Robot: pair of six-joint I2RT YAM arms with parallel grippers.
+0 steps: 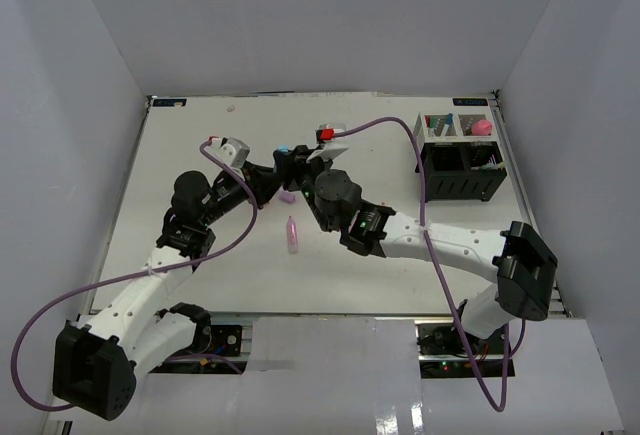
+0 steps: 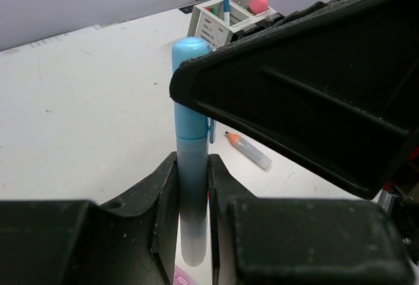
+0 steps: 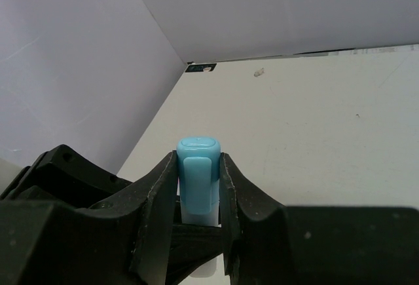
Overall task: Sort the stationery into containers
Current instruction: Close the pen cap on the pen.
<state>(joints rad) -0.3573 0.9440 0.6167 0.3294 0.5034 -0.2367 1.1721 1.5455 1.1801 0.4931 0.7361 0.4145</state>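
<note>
A light-blue marker (image 2: 191, 114) is held by both grippers above the middle of the table. My left gripper (image 2: 194, 167) is shut on its barrel. My right gripper (image 3: 198, 160) is shut on its blue cap (image 3: 198, 167), and one of its fingers (image 2: 308, 95) crosses the left wrist view. From above, the two grippers (image 1: 272, 173) (image 1: 300, 162) meet at the marker (image 1: 283, 148). The containers (image 1: 460, 160) stand at the far right: black compartments joined to white mesh ones holding pens and a pink-capped bottle (image 1: 482, 127).
A pink marker (image 1: 292, 234) and a small purple item (image 1: 288, 196) lie on the table well below the grippers. An orange-tipped pen (image 2: 249, 151) lies on the table, well below the blue marker. A purple cable (image 1: 400, 130) arcs over the right arm. White walls close off three sides.
</note>
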